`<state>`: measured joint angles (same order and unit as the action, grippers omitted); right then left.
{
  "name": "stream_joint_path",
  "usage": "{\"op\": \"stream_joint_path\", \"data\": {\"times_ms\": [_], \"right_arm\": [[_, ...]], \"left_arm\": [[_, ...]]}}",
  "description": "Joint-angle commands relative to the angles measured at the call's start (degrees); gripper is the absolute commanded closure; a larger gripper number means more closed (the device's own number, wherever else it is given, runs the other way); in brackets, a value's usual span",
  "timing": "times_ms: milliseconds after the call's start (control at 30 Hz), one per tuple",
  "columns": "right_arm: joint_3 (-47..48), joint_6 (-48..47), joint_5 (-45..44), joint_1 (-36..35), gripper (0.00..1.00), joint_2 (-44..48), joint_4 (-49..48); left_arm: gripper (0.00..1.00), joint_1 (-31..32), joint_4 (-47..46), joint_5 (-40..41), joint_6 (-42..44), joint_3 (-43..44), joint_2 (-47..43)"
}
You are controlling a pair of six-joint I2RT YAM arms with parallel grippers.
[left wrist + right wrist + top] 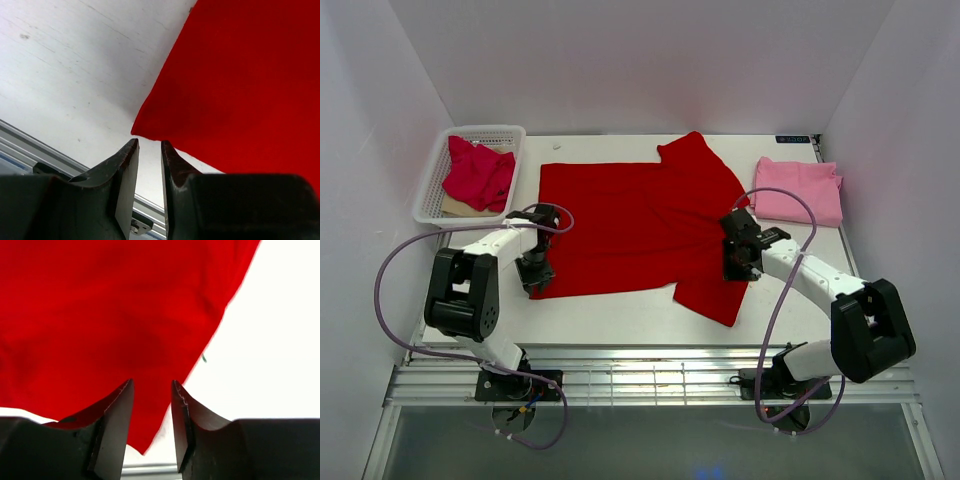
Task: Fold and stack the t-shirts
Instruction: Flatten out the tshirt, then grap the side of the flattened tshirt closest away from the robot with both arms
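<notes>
Bends the left arm sharply at the elbow, with the left claw (149, 142) pointed down, released, jaws slightly apart and empty. Just ahead of its tips, a corner of the bright red t-shirt (630, 230), spread flat on the worktop (620, 312). Angles the right arm inward, right claw (152, 382) likewise released over that shirt's sleeve edge, cloth beneath, possibly brushing the tips. Beyond and right of that claw, the folded light pink t-shirt (800, 190); beyond the left claw, the crimson t-shirt (478, 175) in the basket (433, 170).
</notes>
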<state>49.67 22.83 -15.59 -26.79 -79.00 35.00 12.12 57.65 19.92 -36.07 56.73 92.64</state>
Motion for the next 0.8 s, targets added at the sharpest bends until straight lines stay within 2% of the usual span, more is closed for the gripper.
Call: {"op": "stream_joint_path", "data": {"times_ms": [0, 167, 500, 633, 767], "right_arm": [[-2.8, 2.9, 0.6, -0.6, 0.57, 3.1, 2.1], [-4.6, 4.0, 1.1, -1.7, 0.49, 3.8, 3.0], [-8.4, 7.6, 2.5, -3.8, 0.47, 4.4, 3.4], [-10.1, 8.6, 3.7, -4.1, 0.42, 5.0, 2.7], [-11.9, 9.4, 5.5, -4.2, 0.41, 5.4, 1.9]], "left_arm": [[0.64, 0.2, -1.7, -1.7, -1.7, -1.1, 0.7], [0.64, 0.2, -3.2, -1.6, -2.3, -2.2, 1.7], [0.64, 0.2, -4.6, -1.4, -3.0, -3.7, 2.8], [0.64, 0.2, -5.0, -1.3, -2.9, -4.1, 2.8], [0.64, 0.2, -5.1, -0.9, -3.0, -4.2, 2.9]]}}
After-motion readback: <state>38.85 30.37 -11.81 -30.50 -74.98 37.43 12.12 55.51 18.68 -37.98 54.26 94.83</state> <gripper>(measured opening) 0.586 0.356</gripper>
